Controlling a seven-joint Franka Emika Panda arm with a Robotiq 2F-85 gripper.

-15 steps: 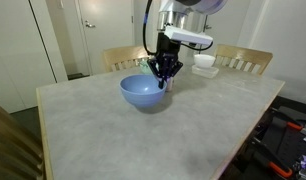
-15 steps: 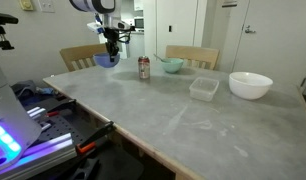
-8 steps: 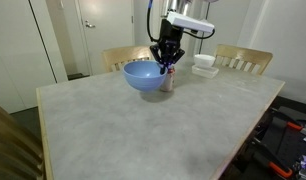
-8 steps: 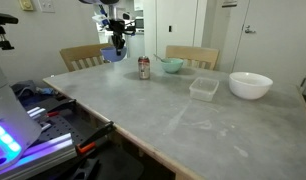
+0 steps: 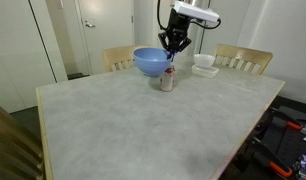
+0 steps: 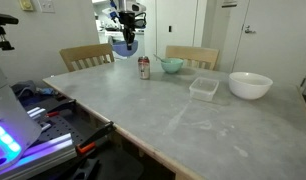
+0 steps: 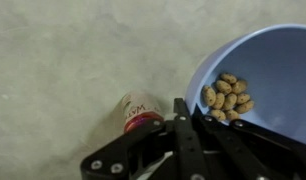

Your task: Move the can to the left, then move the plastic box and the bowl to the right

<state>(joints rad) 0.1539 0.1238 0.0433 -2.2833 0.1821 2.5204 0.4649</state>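
My gripper [image 5: 174, 52] is shut on the rim of the large light-blue bowl [image 5: 149, 61] and holds it in the air above the table. In the wrist view the fingers [image 7: 183, 112] pinch the bowl's rim [image 7: 263, 60], and several peanuts [image 7: 228, 93] lie inside. The silver can with red markings [image 5: 167, 80] stands on the table just below the bowl; it also shows in the wrist view [image 7: 138, 112]. In an exterior view the bowl [image 6: 124, 46] hangs up and left of the can [image 6: 144, 68]. The translucent plastic box [image 6: 204, 88] lies flat further along the table.
A teal-green bowl [image 6: 171, 65] stands behind the can and a white bowl [image 6: 250, 85] beside the plastic box. Wooden chairs [image 6: 85, 56] stand at the far side. The marbled tabletop [image 5: 143, 130] is wide and bare near the front.
My gripper has lifted the light-blue bowl off the table and carried it up and across, toward and above the can. The can, box and other bowls have not moved.
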